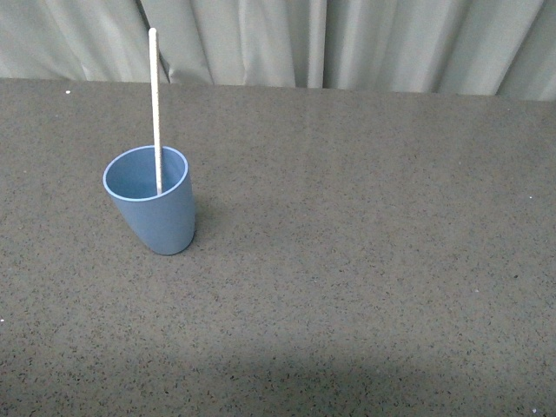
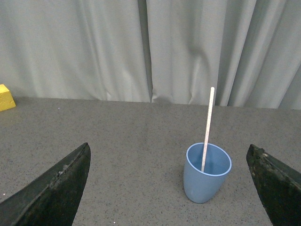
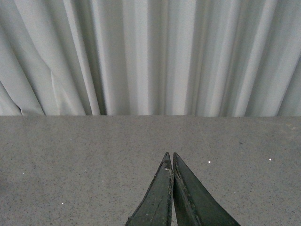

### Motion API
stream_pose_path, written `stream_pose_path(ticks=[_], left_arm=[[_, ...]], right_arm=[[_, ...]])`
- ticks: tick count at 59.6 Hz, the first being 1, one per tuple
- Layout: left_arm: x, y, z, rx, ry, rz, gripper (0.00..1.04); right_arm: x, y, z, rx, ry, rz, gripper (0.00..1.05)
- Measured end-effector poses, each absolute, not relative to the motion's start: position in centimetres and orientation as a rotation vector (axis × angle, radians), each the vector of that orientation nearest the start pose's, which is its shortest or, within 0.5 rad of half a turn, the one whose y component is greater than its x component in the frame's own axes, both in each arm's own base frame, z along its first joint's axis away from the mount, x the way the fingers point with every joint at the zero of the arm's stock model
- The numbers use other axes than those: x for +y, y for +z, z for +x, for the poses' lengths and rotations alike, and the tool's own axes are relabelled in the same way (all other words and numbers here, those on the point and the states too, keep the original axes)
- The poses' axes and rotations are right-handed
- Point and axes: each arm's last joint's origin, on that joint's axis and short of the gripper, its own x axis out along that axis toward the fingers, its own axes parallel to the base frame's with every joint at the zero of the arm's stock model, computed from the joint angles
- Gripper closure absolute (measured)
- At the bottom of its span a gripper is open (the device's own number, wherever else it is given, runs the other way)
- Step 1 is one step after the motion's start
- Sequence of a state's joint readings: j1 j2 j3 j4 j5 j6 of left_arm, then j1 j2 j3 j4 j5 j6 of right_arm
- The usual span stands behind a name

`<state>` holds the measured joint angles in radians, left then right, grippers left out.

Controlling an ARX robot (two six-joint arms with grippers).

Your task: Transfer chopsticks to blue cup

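The blue cup stands upright on the grey table at the left of the front view. The chopsticks, one pale stick, stand inside it and rise well above its rim. No arm shows in the front view. In the left wrist view the blue cup and the chopsticks lie ahead, apart from my left gripper, which is open wide with nothing between its fingers. My right gripper is shut with nothing in it, over bare table.
A grey table runs back to a pale curtain. A small yellow block sits at the table's far edge in the left wrist view.
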<state>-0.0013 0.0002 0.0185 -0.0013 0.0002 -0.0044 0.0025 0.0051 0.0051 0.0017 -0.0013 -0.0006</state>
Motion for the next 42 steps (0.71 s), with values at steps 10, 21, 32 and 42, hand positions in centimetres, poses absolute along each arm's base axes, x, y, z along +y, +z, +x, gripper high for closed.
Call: stream_pose_path(ticks=[10,21,32,42], left_arm=[[-0.01,16.97,9.65,-0.017,-0.001,-0.004,0.07],[-0.01,16.97,9.65,-0.017,-0.001,-0.004,0.07],[-0.01,16.97,9.65,-0.017,-0.001,-0.004,0.07],[-0.01,16.97,9.65,-0.017,-0.001,-0.004,0.07]], right_arm=[[0.03,16.51,9.77,-0.002,0.004,-0.001,0.84],[0.03,16.51,9.77,-0.002,0.004,-0.001,0.5],[0.03,16.51,9.77,-0.002,0.004,-0.001,0.17],[0.03,16.5,9.77,-0.002,0.004,0.0,0.1]])
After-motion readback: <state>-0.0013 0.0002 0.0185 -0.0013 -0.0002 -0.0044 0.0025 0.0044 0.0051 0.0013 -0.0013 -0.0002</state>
